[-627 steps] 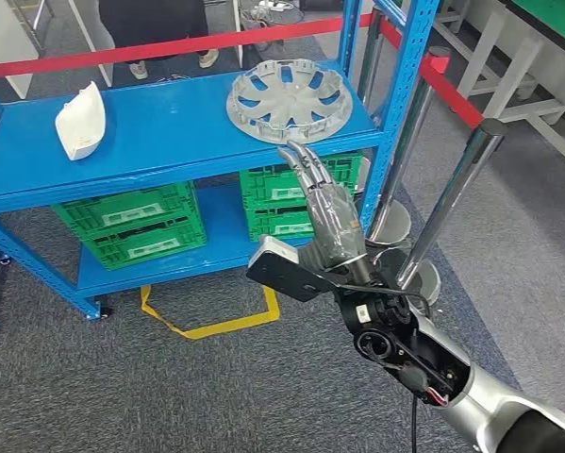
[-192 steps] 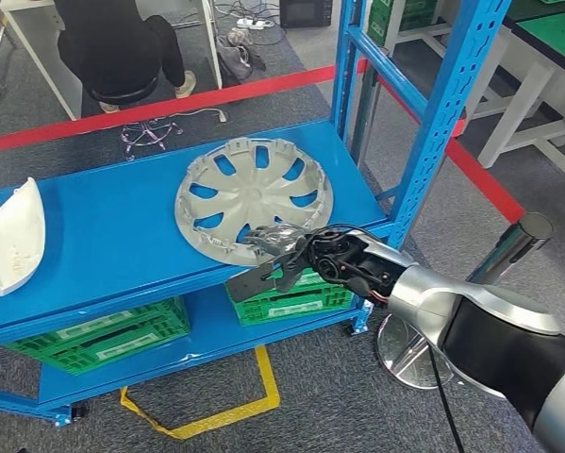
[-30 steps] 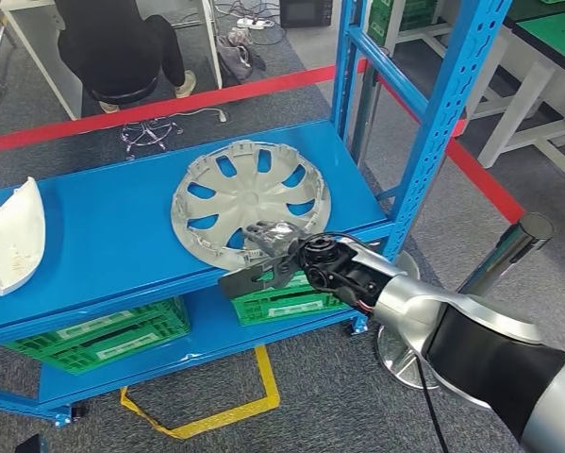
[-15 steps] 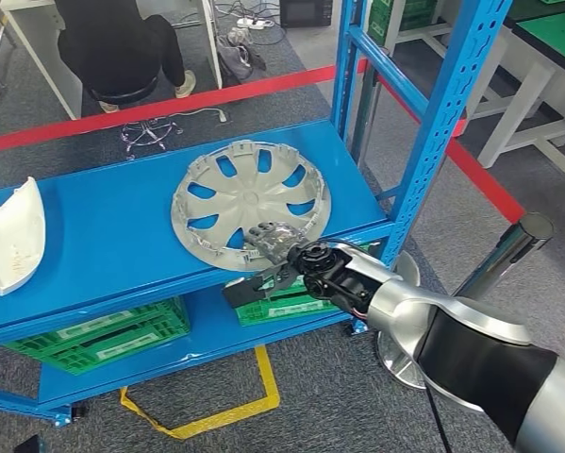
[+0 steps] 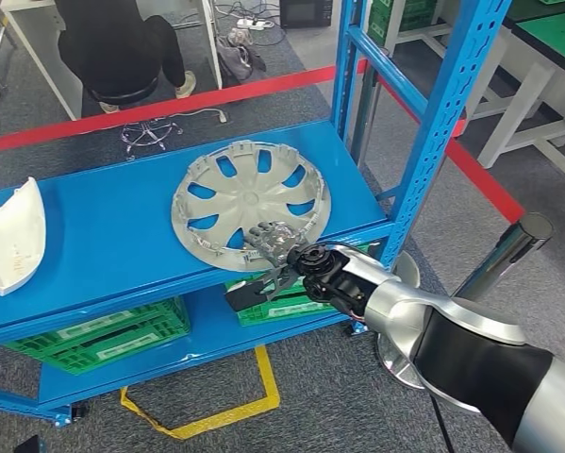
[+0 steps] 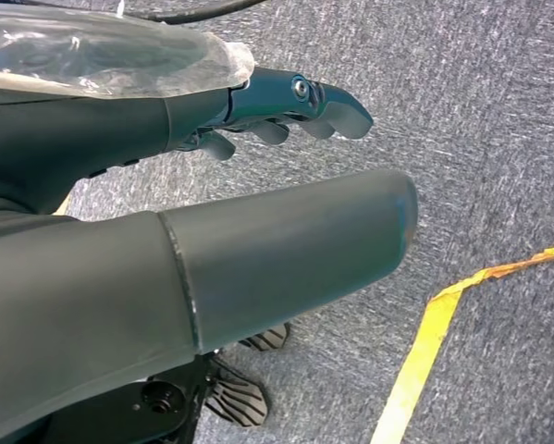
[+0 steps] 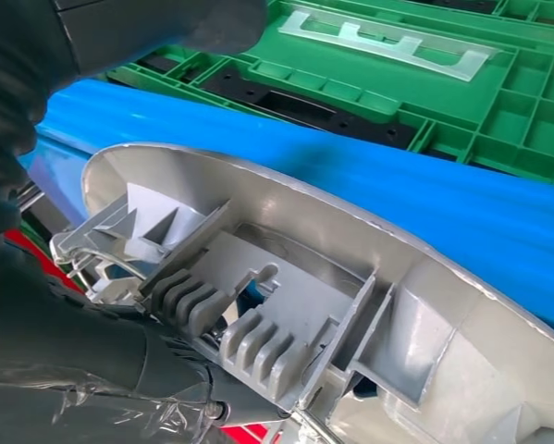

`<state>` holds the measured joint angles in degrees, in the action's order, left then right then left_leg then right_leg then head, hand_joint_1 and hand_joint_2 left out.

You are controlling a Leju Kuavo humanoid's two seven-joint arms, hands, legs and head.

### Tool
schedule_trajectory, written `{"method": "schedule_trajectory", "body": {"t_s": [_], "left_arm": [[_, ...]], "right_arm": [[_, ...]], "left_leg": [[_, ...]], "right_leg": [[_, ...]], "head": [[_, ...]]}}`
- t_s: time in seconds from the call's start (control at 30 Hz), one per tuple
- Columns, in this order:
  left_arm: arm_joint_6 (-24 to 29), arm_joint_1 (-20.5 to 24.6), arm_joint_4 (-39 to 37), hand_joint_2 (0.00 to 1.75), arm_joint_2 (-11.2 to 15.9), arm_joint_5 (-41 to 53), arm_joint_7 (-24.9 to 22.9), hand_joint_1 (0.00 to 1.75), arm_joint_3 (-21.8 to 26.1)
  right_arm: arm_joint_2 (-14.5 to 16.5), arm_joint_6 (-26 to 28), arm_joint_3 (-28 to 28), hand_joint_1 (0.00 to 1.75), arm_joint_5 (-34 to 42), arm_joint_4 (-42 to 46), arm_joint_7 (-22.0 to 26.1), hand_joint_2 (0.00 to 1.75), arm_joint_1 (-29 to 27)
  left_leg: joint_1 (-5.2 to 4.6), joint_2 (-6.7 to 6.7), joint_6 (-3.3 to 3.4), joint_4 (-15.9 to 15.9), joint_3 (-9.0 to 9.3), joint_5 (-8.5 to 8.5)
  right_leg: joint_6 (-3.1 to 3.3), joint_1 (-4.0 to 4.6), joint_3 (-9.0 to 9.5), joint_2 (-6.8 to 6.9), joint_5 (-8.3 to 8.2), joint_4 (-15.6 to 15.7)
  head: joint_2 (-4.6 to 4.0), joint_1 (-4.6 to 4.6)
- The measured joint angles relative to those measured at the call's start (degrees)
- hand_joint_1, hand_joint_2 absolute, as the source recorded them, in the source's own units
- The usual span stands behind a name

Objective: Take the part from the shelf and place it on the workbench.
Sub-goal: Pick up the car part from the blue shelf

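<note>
**Hubcap reached at the rim, not yet off the shelf**

The grey hubcap (image 5: 251, 203) lies flat on the top blue shelf (image 5: 115, 241), its near rim at the shelf's front edge. The right hand (image 5: 274, 243) has reached that rim: in the head view its fingers (image 5: 269, 234) curl over the top of it, and in the right wrist view the ribbed underside of the hubcap (image 7: 274, 305) sits right against the dark fingers (image 7: 169, 375), but the thumb is still apart from it, so I judge the hand has not yet closed on the rim. The left hand (image 6: 260, 111) hangs over the grey carpet with its fingers loosely extended and holding nothing.

So the reach looks done. Left to do: close the hand on the rim, lift or slide the hubcap clear, turn away, carry it to the workbench and set it down. That is most of the job.

Around it: a white part (image 5: 14, 234) lies at the far left of the same shelf, well apart. Green crates (image 5: 115, 338) sit on the lower shelf. The blue upright (image 5: 436, 127) stands just right of the hubcap, and a wide disc could clip it on the way out. A seated person (image 5: 119, 42) is behind the red tape (image 5: 158, 109), and a steel post (image 5: 504, 250) stands beside the right arm.
</note>
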<state>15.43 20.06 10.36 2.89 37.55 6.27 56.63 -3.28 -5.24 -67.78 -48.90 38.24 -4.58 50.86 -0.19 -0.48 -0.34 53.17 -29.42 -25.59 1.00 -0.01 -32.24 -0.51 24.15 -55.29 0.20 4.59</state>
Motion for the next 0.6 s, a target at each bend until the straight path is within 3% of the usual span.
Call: {"method": "schedule_trajectory", "body": {"t_s": [0.2,0.27,0.33,0.4,0.6], "left_arm": [[0.0,0.0,0.0,0.0,0.0,-0.16,0.0,0.0,-0.02],[0.0,0.0,0.0,0.0,0.0,-0.19,0.0,0.0,-0.17],[0.0,0.0,0.0,0.0,0.0,-0.2,0.0,0.0,-0.42],[0.0,0.0,0.0,0.0,0.0,-0.22,0.0,0.0,-0.64],[0.0,-0.01,0.0,0.0,0.0,-0.36,0.0,0.0,-0.84]], "right_arm": [[0.17,0.55,-0.4,0.03,-1.56,-0.51,-0.22,1.75,0.07],[0.21,0.74,-0.54,0.71,-1.88,-0.72,-0.29,1.75,0.09],[0.22,0.92,-0.66,1.55,-2.03,-0.86,-0.37,1.75,0.11],[0.22,1.03,-0.76,1.75,-2.12,-0.95,-0.4,1.75,0.11],[0.42,1.5,-0.97,1.75,-2.55,-1.08,-0.57,1.75,0.29]], "left_leg": [[0.0,0.0,0.0,0.0,0.02,0.0],[0.0,0.0,0.0,0.0,0.02,0.0],[0.0,0.0,0.0,0.0,0.03,0.0],[0.0,0.0,0.0,0.0,0.03,0.0],[0.0,0.01,0.0,0.0,0.08,0.0]], "right_leg": [[0.0,0.0,0.02,0.0,0.0,0.0],[0.0,0.0,0.02,0.0,0.0,0.0],[0.0,0.0,0.03,0.0,0.0,0.01],[0.0,0.0,0.03,0.0,0.0,0.01],[0.0,0.0,0.07,-0.01,0.0,0.01]], "head": [[0.0,0.0],[0.0,0.0],[0.0,0.0],[0.0,0.0],[0.0,0.01]]}}
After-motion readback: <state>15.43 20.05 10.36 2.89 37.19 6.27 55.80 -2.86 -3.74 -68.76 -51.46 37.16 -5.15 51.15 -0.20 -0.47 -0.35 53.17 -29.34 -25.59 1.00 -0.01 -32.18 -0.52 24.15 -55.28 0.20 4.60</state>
